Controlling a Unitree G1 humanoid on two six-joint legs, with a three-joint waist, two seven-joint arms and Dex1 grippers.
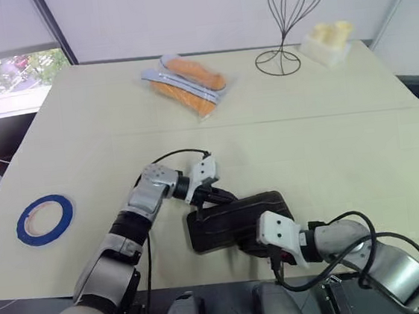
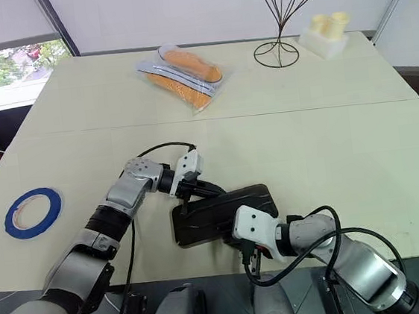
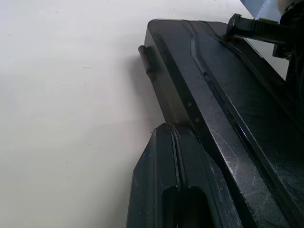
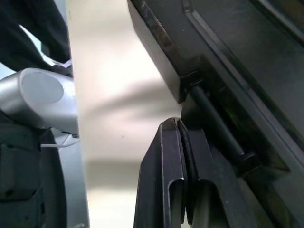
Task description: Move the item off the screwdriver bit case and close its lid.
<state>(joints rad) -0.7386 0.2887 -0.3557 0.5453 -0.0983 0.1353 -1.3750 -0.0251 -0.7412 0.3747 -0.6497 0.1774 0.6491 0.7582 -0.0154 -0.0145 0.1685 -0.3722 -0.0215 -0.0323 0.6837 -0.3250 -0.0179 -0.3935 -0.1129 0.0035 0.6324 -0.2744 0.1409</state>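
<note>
The right hand (image 1: 257, 243) sat at the near right corner of the screwdriver bit case (image 1: 235, 222), its two black fingers (image 4: 178, 190) pressed flat together with nothing between them, their tips nosing against the case's near edge. The left hand (image 1: 217, 194) lay at the opposite, far left side of the case, its fingers (image 3: 173, 185) likewise drawn together and gripping nothing, resting against the case's side wall where a small black tab (image 3: 145, 59) stuck out.

So the case lay between the two hands, near the front edge of the table (image 1: 327, 137), its long axis running roughly left to right across the robot's front. The lid (image 2: 222, 208) already appeared to be down over the case (dark and flat from above, with no raised panel visible), though whether the latch had caught could not be told. Nothing rested on top of it.

Judged from this, the removal step looked done and what remained was pressing the lid fully shut. Both hands were about equally near; the right, pointing forward and left over the near edge, seemed better placed to press down, while the left could brace the far side.

Farther out, well apart from the case, lay a clear bag of orange things (image 1: 187, 83), a wire stand (image 1: 289, 21), a pale block (image 1: 327, 42) and a blue tape roll (image 1: 45, 218).
</note>
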